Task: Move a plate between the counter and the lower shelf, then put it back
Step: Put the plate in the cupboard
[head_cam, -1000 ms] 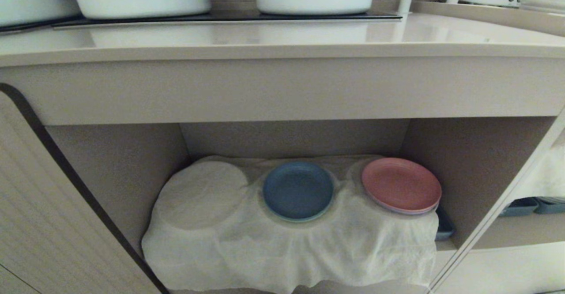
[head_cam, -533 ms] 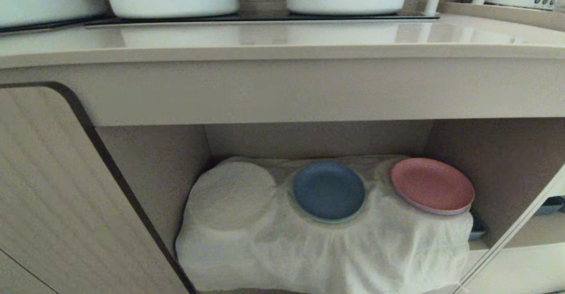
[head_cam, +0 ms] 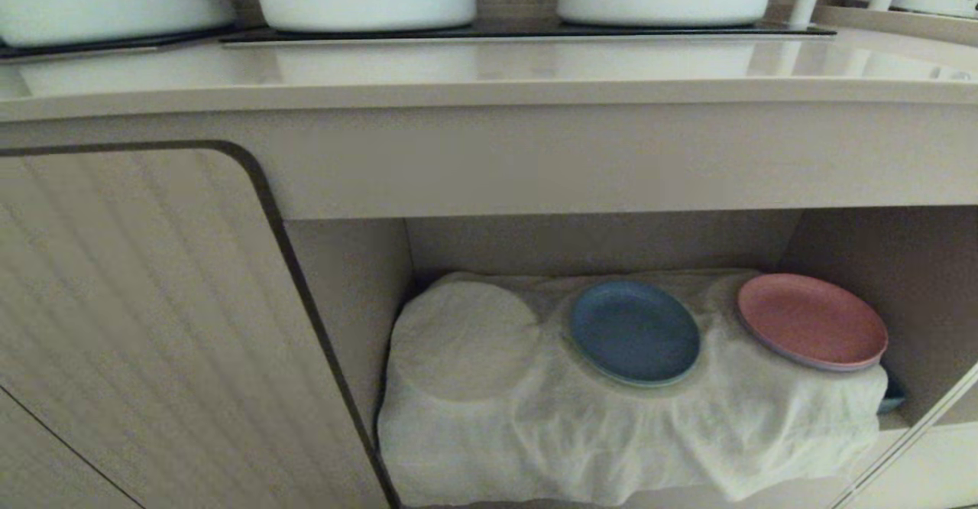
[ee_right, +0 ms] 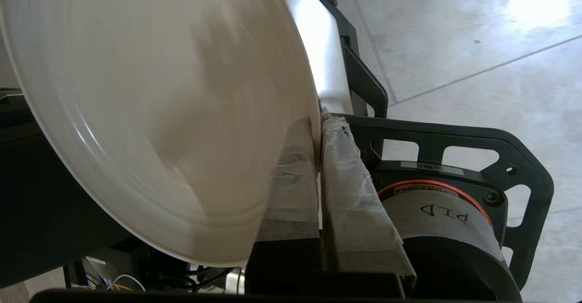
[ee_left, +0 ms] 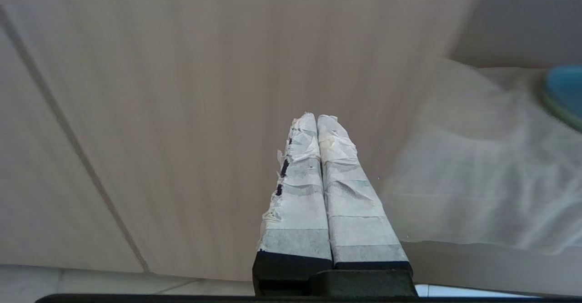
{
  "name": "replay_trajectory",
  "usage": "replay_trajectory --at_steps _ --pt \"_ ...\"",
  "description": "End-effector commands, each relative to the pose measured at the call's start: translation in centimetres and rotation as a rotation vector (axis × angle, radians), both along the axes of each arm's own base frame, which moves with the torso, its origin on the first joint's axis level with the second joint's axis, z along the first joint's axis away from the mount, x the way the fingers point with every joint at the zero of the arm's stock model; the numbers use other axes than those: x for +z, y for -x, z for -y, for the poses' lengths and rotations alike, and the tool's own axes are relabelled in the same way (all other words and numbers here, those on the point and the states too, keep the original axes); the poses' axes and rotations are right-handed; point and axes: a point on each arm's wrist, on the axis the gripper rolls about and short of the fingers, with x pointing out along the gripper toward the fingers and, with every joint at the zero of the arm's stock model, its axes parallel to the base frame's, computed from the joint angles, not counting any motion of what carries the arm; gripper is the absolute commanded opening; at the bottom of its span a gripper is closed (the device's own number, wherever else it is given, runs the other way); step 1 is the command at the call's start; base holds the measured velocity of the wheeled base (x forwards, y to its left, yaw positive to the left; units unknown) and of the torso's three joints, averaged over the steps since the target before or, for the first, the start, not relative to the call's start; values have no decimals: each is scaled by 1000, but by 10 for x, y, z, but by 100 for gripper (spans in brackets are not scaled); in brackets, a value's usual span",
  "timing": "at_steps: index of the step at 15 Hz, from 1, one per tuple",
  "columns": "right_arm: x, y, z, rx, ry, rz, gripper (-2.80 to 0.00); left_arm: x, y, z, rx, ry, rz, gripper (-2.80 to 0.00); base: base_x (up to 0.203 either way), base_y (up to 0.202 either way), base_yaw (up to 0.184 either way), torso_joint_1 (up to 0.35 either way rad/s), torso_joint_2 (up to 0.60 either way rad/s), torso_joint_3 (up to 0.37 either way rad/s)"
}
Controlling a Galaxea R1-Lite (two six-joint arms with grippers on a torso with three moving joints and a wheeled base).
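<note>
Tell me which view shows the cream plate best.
The right wrist view: the plate fills it, its rim pinched between the right gripper's taped fingers. The head view shows only a blue plate and a pink plate on the lower shelf; the left wrist view shows none of it.

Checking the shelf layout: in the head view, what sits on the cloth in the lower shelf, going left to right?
On the white cloth: a covered round bulge → the blue plate → the pink plate.
</note>
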Motion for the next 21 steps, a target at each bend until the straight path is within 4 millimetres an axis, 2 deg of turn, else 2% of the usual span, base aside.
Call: replay_trajectory --at_steps 1,15,21 --pt "0 0 0 0 -1 -4 -280 0 0 0 1 1 0 -280 0 198 0 6 -2 -2" --pt "0 0 0 0 -1 -4 -280 0 0 0 1 0 2 -280 0 193 -1 2 3 3" --pt "0 0 0 0 -2 -4 -280 0 0 0 1 0 0 -280 0 16 0 0 0 1"
